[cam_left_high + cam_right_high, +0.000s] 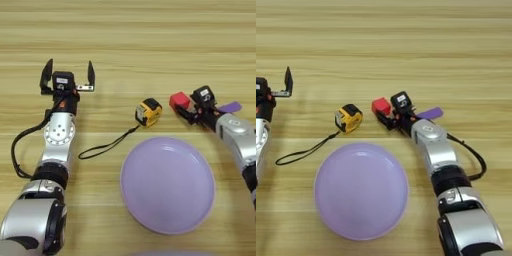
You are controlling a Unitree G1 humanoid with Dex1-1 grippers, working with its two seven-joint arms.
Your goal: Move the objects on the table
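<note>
Lilac plate [167,185] across near table [130,45]

Both arms are built of rounded silver-grey shells joined by black ring collars, and a round silver disc with small screw holes sits on the left forearm. A black cable loops out beside each arm. Each end effector, left [68,76] and right [390,116], has a black boxy body with slim black fingers.
</note>
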